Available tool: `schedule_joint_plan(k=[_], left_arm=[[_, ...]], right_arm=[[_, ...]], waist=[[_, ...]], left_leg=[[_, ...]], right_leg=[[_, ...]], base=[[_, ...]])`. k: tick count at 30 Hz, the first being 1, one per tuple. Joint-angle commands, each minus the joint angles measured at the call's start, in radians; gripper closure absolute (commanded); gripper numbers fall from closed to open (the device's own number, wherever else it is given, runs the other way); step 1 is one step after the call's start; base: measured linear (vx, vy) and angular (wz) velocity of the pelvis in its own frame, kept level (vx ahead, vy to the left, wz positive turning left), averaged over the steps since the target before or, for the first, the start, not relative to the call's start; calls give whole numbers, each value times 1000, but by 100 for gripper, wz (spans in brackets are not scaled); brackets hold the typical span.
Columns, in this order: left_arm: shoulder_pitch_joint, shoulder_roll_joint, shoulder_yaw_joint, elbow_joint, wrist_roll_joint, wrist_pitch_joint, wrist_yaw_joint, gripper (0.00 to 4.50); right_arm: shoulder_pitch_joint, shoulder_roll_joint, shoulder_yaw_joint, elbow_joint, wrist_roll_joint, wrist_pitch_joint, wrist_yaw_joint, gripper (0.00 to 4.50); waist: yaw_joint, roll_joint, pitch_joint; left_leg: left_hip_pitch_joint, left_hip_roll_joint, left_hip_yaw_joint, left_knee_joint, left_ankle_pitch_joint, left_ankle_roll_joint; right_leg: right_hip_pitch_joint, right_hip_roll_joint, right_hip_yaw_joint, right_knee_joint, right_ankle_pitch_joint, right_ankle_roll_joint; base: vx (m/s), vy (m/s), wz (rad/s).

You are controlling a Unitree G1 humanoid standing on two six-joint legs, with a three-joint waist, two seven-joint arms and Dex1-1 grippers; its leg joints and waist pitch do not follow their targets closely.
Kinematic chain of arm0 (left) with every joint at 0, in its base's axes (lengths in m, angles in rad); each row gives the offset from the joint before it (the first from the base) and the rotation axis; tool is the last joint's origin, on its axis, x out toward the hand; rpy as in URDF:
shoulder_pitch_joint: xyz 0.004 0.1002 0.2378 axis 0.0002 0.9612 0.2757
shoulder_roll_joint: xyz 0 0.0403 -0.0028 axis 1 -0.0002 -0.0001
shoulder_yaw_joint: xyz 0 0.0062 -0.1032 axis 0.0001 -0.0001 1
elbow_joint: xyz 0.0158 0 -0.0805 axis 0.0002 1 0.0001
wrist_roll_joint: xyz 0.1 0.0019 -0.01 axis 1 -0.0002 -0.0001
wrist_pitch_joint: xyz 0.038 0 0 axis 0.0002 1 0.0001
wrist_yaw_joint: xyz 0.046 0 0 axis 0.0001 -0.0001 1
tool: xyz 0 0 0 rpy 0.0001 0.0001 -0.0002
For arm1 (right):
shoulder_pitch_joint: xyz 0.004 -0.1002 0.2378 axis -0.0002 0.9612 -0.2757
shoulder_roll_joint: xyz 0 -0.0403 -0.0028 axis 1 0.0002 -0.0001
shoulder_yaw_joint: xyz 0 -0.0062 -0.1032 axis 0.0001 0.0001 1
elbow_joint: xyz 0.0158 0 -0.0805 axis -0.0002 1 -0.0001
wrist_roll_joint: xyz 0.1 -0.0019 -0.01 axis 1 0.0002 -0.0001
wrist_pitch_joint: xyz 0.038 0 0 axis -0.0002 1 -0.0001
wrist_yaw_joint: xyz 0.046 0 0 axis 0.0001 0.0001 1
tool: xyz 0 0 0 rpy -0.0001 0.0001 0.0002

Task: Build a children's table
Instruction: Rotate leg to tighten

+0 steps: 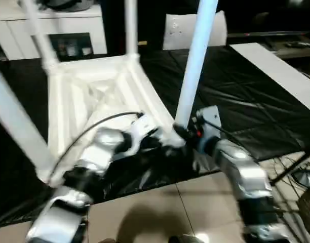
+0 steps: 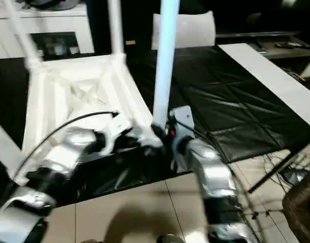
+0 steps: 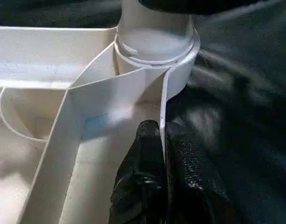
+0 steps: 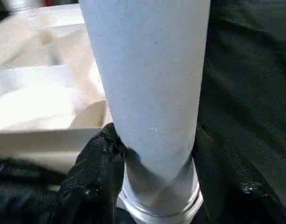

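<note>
A: Where's the white plastic square tabletop (image 1: 94,96)?
B: Upside down on black sheet (image 1: 236,101), ribs up, legs upright in corner sockets.
A: Grippers?
B: Left gripper (image 3: 162,154) pinches tabletop rim near corner. Right gripper (image 4: 154,182) clamps base of near long white tapered leg (image 1: 195,61) at its socket.

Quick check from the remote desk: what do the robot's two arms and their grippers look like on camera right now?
Both forearms are silver, rounded metal shells with black joint sections. The left arm has a thin black cable arcing over it to a white wrist housing. The right arm ends in a pale grey wrist block with a small red mark. Each gripper, left gripper and right gripper, has two textured black fingers.
</note>
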Motion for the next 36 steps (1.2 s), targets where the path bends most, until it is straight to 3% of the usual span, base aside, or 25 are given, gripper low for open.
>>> schedule_joint_plan(k=[1, 4, 6, 10, 13, 15, 17, 21, 26, 28, 31, 35, 36], left_arm=[[-53, -99, 16, -24, -43, -20, 116, 450], [-57, -86, 7, -23, -28, -39, 114, 450], [-48, -68, -1, -29, -25, -48, 90, 450], [-23, -18, -12, -32, -26, -96, 27, 450], [-9, 18, -22, -27, -30, -145, -33, 450], [1, 74, -40, -10, -36, -251, -132, 450], [0, 100, -54, 4, -40, -296, -177, 450], [-4, 172, -79, 38, -66, -390, -355, 450], [-13, 221, -98, 50, -96, -431, -506, 450], [-19, 239, -108, 60, -104, -455, -566, 450], [-22, 250, -119, 61, -115, -463, -613, 450], [-33, 265, -137, 72, -130, -488, -697, 450], [-40, 269, -145, 82, -129, -505, -732, 450]], right_arm=[[3, 102, 130, 39, 40, 25, 57, 204], [9, 105, 122, 24, 51, 12, 67, 180], [19, 90, 117, 10, 46, 6, 79, 153], [45, 12, 125, -20, 40, -40, 152, 119], [55, -46, 126, -31, 47, -81, 218, 92], [63, -138, 106, -49, 62, -105, 311, 72], [64, -176, 93, -49, 68, -104, 351, 61], [57, -302, 90, -17, 74, -206, 526, 61], [44, -378, 102, 3, 117, -248, 687, 61], [31, -403, 109, 19, 140, -252, 755, 61], [16, -417, 116, 35, 145, -260, 800, 61], [-14, -438, 135, 64, 172, -273, 897, 61], [-24, -449, 150, 70, 180, -273, 949, 86]], waist=[[-2, -8, -45], [-3, -8, -49], [-2, -3, -53], [5, -6, -56], [11, -6, -56], [18, -8, -59], [22, -10, -61], [32, -9, -67], [55, -5, -77], [58, -5, -75], [70, -5, -71], [79, -8, -64], [81, -9, -62]], left_leg=[[18, 23, -23, -78, -452, 8], [8, 25, -24, -83, -425, 31], [1, 30, -22, -87, -392, 37], [-5, 31, -13, -84, -337, 57], [-6, 28, -9, -79, -327, 69], [-6, 29, -10, -78, -300, 79], [-11, 33, -7, -77, -260, 88], [-9, 35, 2, -68, -200, 96], [-5, 41, 7, -59, -80, 144], [-3, 43, 8, -59, -84, 150], [-1, 47, 10, -60, -119, 130], [-1, 47, 12, -62, -194, 93], [0, 46, 11, -62, -217, 85]], right_leg=[[15, -52, 21, -112, -631, -64], [20, -57, 27, -105, -581, -75], [25, -57, 35, -92, -480, -109], [31, -59, 44, -81, -369, -152], [34, -61, 45, -83, -396, -151], [36, -63, 44, -83, -404, -146], [38, -60, 44, -76, -355, -157], [40, -60, 44, -60, -233, -210], [43, -55, 44, -27, -16, -285], [43, -54, 43, -26, -12, -298], [42, -56, 42, -28, -71, -294], [37, -59, 44, -39, -186, -268], [35, -59, 44, -42, -221, -257]], base=[[0, 0, 0], [0, 0, 0], [0, 0, 0], [0, 0, 0], [0, 0, 0], [0, 0, 0], [0, 0, 0], [0, 0, 0], [0, 0, 0], [0, 0, 0], [0, 0, 0], [0, 0, 0], [0, 0, 0]])
